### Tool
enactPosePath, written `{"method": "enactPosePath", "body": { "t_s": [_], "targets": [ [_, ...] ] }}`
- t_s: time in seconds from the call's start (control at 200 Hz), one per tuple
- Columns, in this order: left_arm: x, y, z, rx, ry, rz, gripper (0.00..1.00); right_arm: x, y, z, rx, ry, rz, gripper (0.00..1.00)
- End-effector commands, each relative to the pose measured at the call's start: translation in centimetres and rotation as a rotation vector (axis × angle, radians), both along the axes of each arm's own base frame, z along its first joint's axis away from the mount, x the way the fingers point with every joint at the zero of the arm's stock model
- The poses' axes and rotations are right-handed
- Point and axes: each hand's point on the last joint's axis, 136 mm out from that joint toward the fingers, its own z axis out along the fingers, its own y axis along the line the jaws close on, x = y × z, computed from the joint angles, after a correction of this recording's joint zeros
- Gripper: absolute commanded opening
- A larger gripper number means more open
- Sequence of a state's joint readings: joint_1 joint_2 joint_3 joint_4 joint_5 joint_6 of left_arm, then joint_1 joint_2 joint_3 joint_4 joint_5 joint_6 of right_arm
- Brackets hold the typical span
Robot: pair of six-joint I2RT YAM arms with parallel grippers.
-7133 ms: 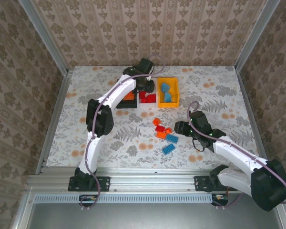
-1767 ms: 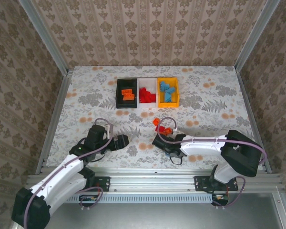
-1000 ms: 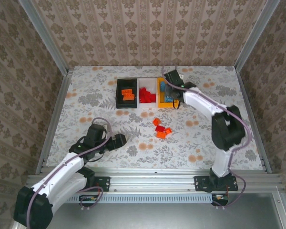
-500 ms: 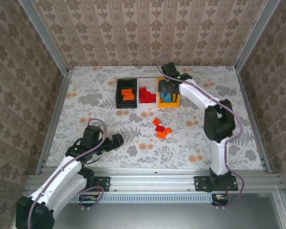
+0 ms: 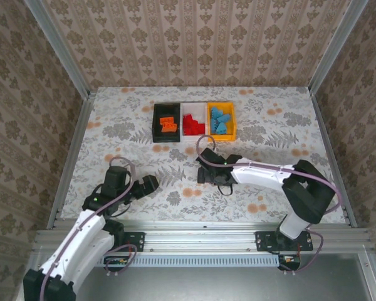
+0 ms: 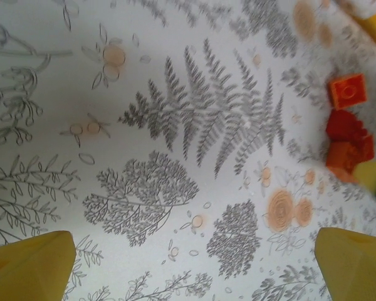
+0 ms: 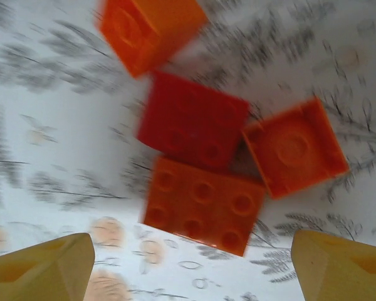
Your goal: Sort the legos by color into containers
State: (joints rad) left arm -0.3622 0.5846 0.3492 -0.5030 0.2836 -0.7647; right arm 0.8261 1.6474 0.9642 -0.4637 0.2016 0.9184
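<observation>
Directly under the right claw (image 7: 191, 263): four loose legos (image 7: 294, 147) in a tight cluster on the counter (image 7: 62, 144). The nearest, a six-stud orange brick (image 7: 203, 204), sits just ahead of the claw, about midway across its gap.
Long axis: that brick's runs nearly along the line from finger to finger, so closing would likely meet its short ends (a wrist turn would take the narrow way instead).
Right claw state: spread wide, holding nothing.
Left claw (image 6: 191, 263): also spread and empty. The cluster lies well off to its right, so the right arm is the nearer.
Loose count: three orange and one red brick (image 7: 191, 119), which lies right against the six-stud one.
Far row: three in all — black bin (image 5: 155, 125) with orange pieces, white bin (image 5: 193, 140) with red, yellow-orange bin (image 5: 233, 122) with blue (too small to count).
Progress: blue looks finished; orange and red remain.
</observation>
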Motion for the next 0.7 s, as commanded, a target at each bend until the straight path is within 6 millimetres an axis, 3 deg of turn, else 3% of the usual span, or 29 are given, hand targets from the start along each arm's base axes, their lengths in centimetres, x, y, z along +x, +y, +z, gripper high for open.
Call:
{"method": "enactPosePath", "body": {
  "t_s": [0.0, 0.215, 0.545, 0.695],
  "targets": [
    [-0.7, 0.9, -0.2, -0.003, 0.004, 0.042, 1.00, 0.8, 0.0, -0.2, -0.030, -0.019, -0.095, 0.84],
    [-1.0, 1.0, -0.1, -0.040, -0.006, 0.061, 1.00, 2.2, 0.6, -2.5, -0.096, -0.026, -0.081, 0.79],
    [-0.5, 1.5, 0.2, 0.003, -0.018, 0.046, 1.00, 2.4, -0.1, -2.5, -0.174, -0.096, -0.029, 0.43],
    [0.3, 1.1, 0.4, -0.024, -0.005, 0.040, 1.00, 1.3, 0.5, -1.7, -0.178, -0.128, 0.016, 0.38]
  ]
}}
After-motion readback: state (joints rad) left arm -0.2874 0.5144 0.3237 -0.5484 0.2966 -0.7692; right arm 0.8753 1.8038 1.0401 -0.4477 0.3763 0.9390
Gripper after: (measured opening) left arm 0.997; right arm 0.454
